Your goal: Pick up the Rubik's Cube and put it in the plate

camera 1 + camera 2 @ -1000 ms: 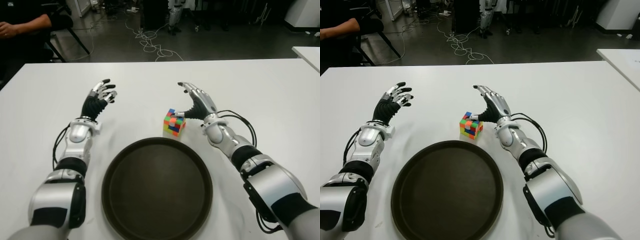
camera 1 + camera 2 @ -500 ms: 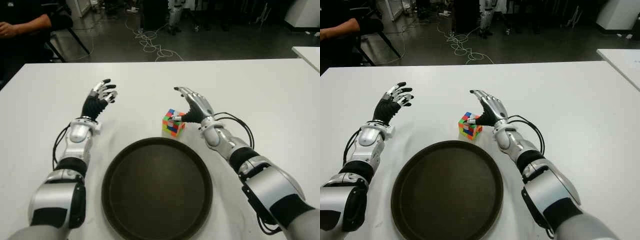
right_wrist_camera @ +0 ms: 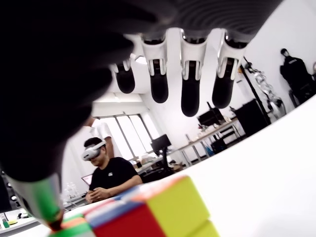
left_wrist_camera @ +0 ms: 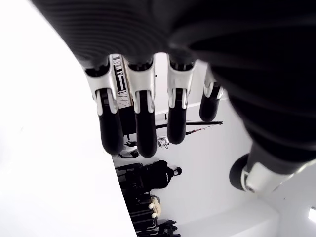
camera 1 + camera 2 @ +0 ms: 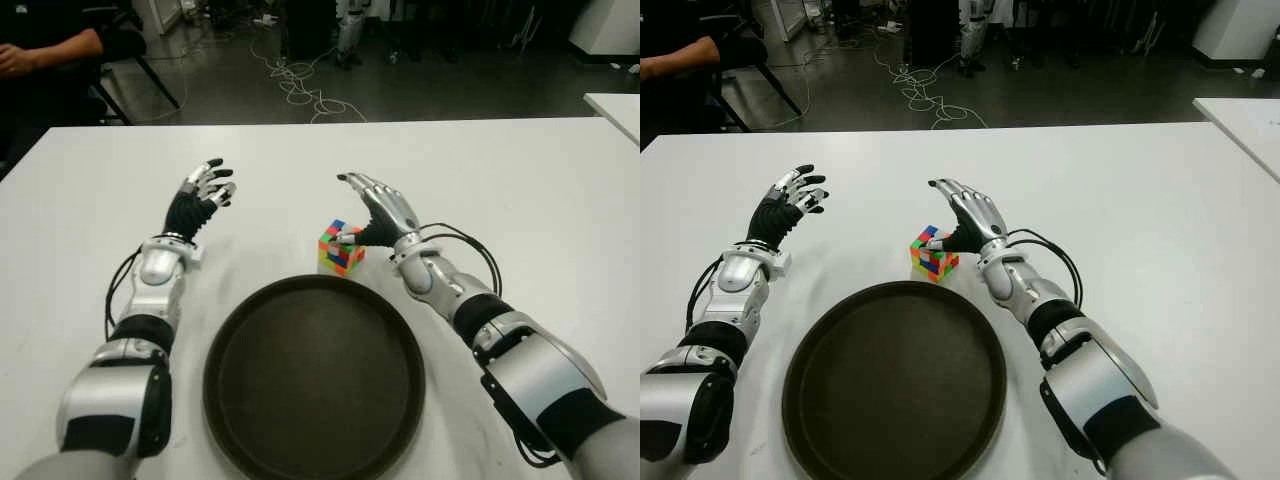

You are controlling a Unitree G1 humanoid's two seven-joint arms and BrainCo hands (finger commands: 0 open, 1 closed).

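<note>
The Rubik's Cube point(image 5: 340, 250) stands on the white table point(image 5: 520, 180), just beyond the far rim of the round dark plate point(image 5: 314, 375), which holds nothing. My right hand point(image 5: 375, 205) is at the cube's right side, its fingers point(image 3: 190, 94) stretched out over it and apart from it. The thumb reaches across the cube's top. In the right wrist view the cube point(image 3: 148, 212) sits under the spread fingers. My left hand point(image 5: 203, 192) is idle to the left of the cube, its fingers point(image 4: 143, 118) extended and holding nothing.
A seated person's arm point(image 5: 40, 50) shows beyond the table's far left corner. Cables point(image 5: 300, 90) lie on the floor behind the table. A second white table point(image 5: 615, 105) is at the far right.
My right hand has shifted left, and the cube has slid a little left with it. The left arm has stayed still.
</note>
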